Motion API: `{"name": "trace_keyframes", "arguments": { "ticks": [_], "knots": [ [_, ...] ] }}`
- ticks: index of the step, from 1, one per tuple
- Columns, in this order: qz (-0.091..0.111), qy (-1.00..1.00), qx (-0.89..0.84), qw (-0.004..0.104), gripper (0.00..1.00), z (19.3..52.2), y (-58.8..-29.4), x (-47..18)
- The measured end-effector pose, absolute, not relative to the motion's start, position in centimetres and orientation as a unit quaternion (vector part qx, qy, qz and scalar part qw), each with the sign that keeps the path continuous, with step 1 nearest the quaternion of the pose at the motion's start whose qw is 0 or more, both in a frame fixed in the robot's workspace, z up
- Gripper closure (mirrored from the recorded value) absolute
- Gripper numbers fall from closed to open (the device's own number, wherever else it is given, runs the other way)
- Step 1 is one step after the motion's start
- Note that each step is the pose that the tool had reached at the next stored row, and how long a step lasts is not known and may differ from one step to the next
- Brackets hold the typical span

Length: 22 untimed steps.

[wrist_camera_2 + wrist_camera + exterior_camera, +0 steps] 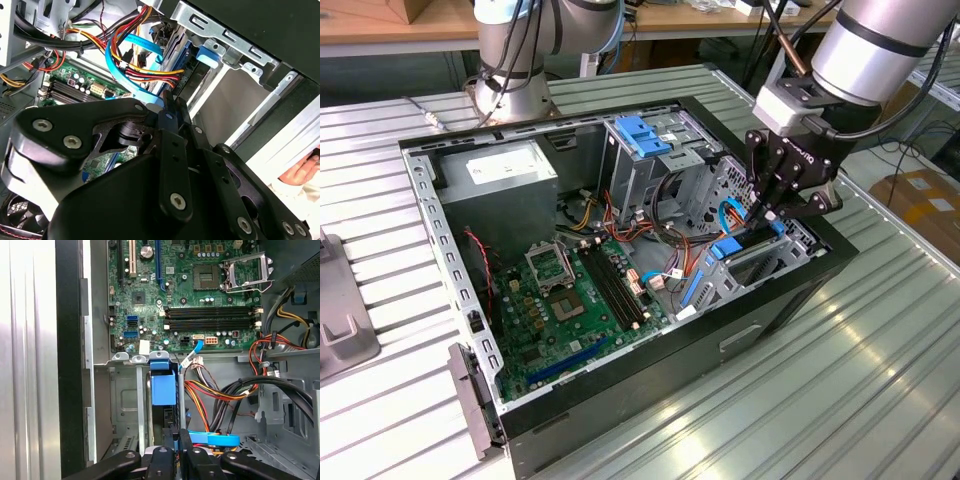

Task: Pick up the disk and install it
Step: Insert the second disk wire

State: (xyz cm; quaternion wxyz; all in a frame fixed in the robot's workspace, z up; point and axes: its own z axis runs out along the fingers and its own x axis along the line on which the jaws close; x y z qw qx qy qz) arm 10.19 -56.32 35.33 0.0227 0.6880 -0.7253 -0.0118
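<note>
The disk (163,386), dark with bright blue side rails, stands on edge in the metal drive bay (141,405) at the case's front corner. In the exterior view its blue rail (735,247) shows just under my gripper (766,213). In the second wrist view the disk (196,75) lies in the bay slot, its blue end tab (209,55) at the far end. My gripper (178,434) is shut, its black fingers (172,107) pressed together with their tips at the disk's near end. Whether they touch it or pinch its edge is hidden.
The open computer case (790,300) lies on a ribbed metal table (880,370). Inside are the green motherboard (570,300), a light-blue bracket on a grey cage (645,135), a power supply (505,170) and loose coloured cables (215,390). A person's hand (300,172) shows beyond the case.
</note>
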Motion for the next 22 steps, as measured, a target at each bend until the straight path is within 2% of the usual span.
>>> {"name": "trace_keyframes", "arguments": {
  "ticks": [22],
  "knots": [
    [-0.009, -0.725, 0.688, 0.020, 0.84, 35.3, -56.3, 9.2]
  ]
}}
